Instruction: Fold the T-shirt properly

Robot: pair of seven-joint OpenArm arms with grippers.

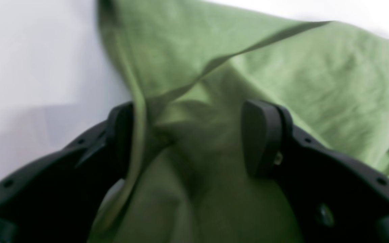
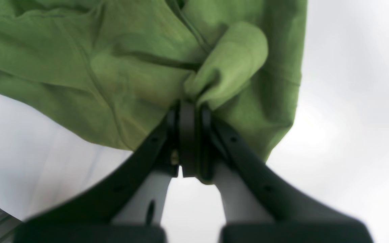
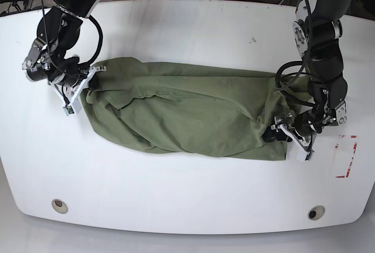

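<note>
Base view: The olive-green T-shirt lies creased across the white table, the right gripper at one end of the shirt and the left gripper at the other.

Left wrist view: The left gripper's fingers stand apart, a raised fold of the shirt between them (the close view is blurred).

Right wrist view: The right gripper's fingers are clamped on a bunched fold of the T-shirt, near the shirt's edge.
</note>
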